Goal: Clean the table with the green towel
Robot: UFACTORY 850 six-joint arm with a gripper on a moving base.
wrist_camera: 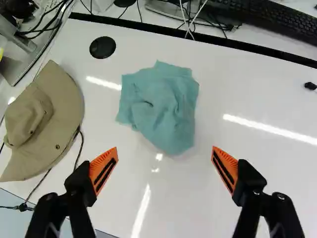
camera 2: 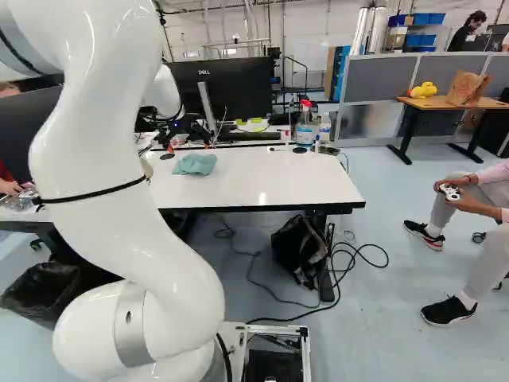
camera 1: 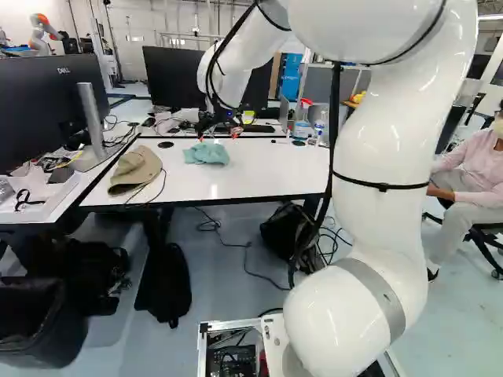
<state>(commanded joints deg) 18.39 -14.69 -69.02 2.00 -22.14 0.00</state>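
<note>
Your black two-fingered gripper with orange pads (wrist_camera: 165,148) is released, its fingers spread wide and holding nothing. The crumpled green cloth towel (wrist_camera: 161,106) lies on the glossy white tabletop (wrist_camera: 267,168), mostly ahead of those fingers, with the tan fabric bucket hat (wrist_camera: 64,111) to one side and the flat black round disc (wrist_camera: 102,47) just beyond it. Your likely next step is the pick-up, with the wiping all to come. If you lower and close without reaching further forward, you may pinch only the towel's near corner, and it could slip out on the first stroke. Go too low and the fingertips could jam against the hard top; too high, and they skim the folds. The hat's thin dark cord (wrist_camera: 79,148) runs near one finger, so a sideways drift could snag it and drag the hat along. Later, a long wipe towards the clear spray bottle with a red head (camera 2: 305,126) might tip it over.
</note>
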